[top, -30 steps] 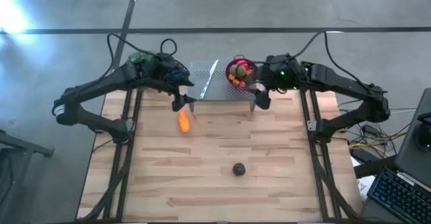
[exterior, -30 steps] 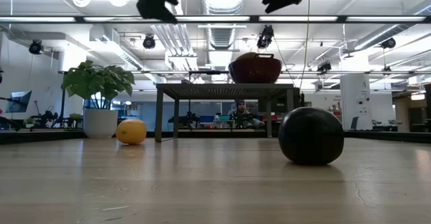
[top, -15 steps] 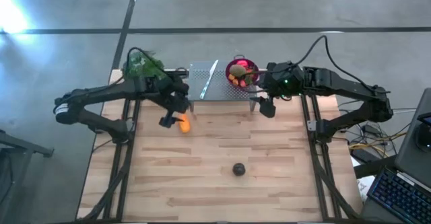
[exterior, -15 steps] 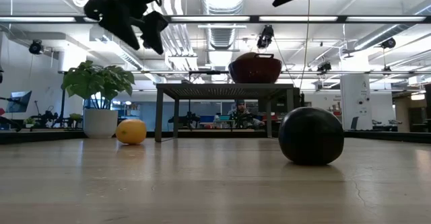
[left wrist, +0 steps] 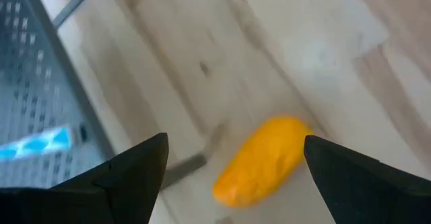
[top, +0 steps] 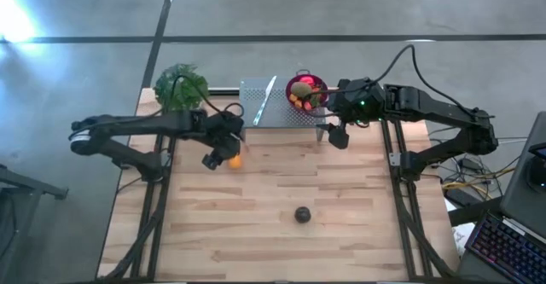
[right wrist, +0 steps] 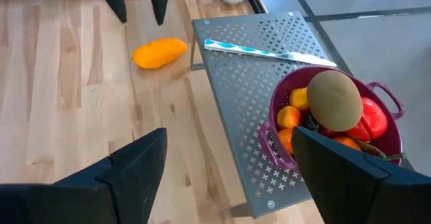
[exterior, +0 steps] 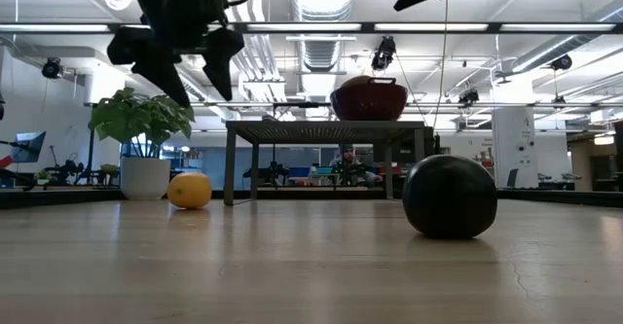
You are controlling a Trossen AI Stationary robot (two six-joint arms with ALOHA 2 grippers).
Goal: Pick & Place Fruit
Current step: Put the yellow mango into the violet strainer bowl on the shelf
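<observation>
Left hand (left wrist: pixel 232 160) spread wide, poised above orange fruit (left wrist: pixel 261 159) on desk (top: pixel 281 190) to straddle it. Right hand (right wrist: pixel 225 167) wide, empty beside bowl (right wrist: pixel 335 116).

- You are looking at an elongated orange fruit (top: pixel 233 157) lying on its side on the wooden tabletop, just in front of the perforated metal stand; it is showing a smooth yellow-orange skin (left wrist: pixel 261 159) and is resting free of any contact.
- A dark purple ball (top: pixel 302 214) is sitting alone on the tabletop, well apart from the orange fruit and nearer the front edge; it is appearing almost black (exterior: pixel 450 197).
- An olive-green fruit (right wrist: pixel 335 100) is lying on top of the pile inside the purple bowl.
- Red pieces (right wrist: pixel 369 118) and small orange pieces (right wrist: pixel 300 99) are lying beneath and beside it in the same bowl.
</observation>
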